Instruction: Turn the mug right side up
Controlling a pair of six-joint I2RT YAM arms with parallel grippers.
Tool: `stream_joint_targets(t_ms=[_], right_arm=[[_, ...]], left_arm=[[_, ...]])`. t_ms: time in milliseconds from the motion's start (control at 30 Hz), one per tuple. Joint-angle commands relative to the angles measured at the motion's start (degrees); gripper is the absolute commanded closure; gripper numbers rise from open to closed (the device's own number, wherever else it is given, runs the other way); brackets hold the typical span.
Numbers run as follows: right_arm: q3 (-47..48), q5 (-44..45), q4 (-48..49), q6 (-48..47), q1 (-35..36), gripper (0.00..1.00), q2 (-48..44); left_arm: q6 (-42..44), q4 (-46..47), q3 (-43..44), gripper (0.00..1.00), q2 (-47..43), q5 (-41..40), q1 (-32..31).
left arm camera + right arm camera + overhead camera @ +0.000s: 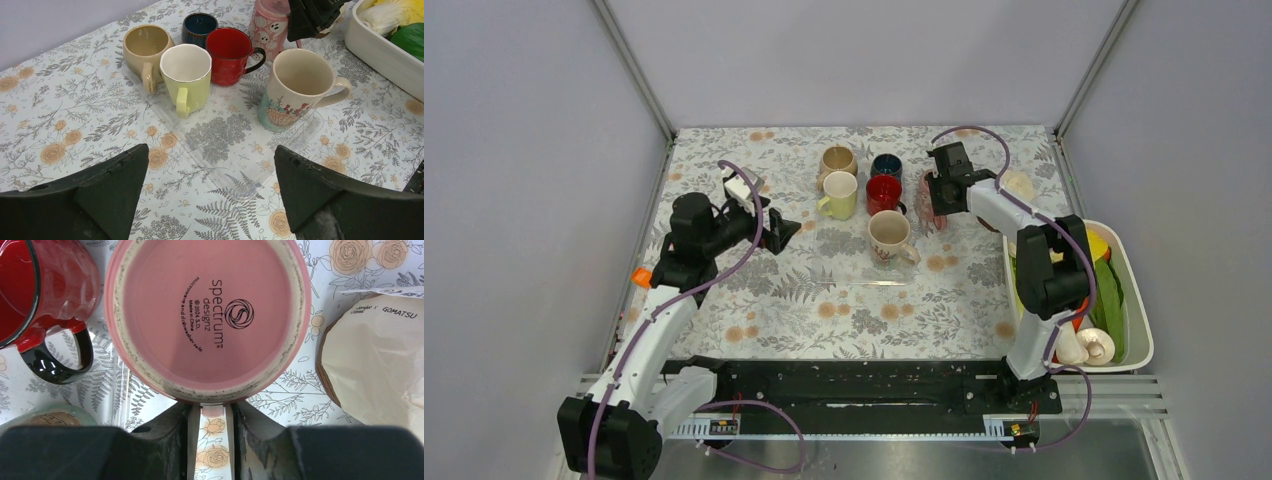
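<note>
The base-up pink ceramic mug (210, 315), dead ahead of right jaws (left jaws spread, well apart).

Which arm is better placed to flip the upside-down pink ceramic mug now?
Right. The right gripper is directly above the pink mug, fingers slightly open. The open left gripper hovers apart, with upright mugs between.

Left jaws spread, right jaws slightly open.
</note>
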Motion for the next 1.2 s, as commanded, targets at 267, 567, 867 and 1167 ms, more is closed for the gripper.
stream_joint_targets(t_ms=[267,567,867,1167], right_arm=[[3.6,-3.0,-1.4,-0.3,0.0,0.61,1.7],[4.7,-2.5,-1.5,-2.2,-0.5,0.81,2.0],[-1.9,-2.2,10.9,-7.2,-0.4,1.0,-5.6],[-10.3,-4.6,24.2,-8.7,-0.4,1.0,-18.1]], left_arm=[[-1.4,3.5,-0.3,0.01,-0.8,3.1,1.1],[-1.8,3.5,-0.6,0.01,-0.9,4.0,1.5],[-1.8,2.9,0.4,0.01,-0.2,4.7,1.6],[-8.2,-0.8,4.8,0.01,2.6,7.2,2.2]])
